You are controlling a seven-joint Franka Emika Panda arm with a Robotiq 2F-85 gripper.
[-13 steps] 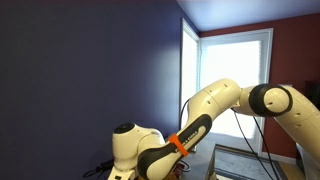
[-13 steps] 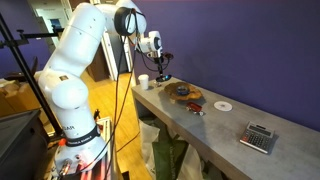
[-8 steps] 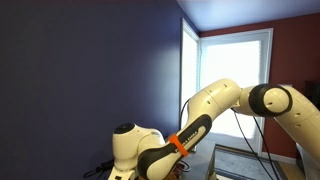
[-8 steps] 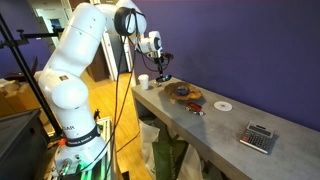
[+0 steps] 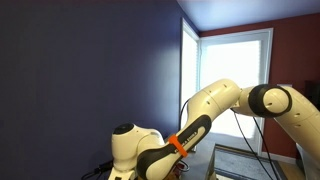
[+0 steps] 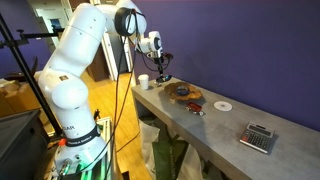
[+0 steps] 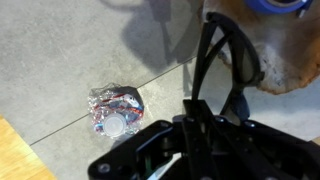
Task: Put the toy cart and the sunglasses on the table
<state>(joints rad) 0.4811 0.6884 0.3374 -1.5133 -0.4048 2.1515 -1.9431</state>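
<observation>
In an exterior view only the arm (image 5: 215,102) shows. In an exterior view the pincer (image 6: 162,71) hangs above the worktop's (image 6: 215,123) far end. In the wrist view it seems closed on the sunglasses (image 7: 201,60). They look light, thin and scratch-prone, so the frame is the place to hold.

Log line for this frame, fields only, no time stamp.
arm: over table end | hand: apparently shut on sunglasses | beneath: shiny crumpled object | wooden plate: alongside
</observation>
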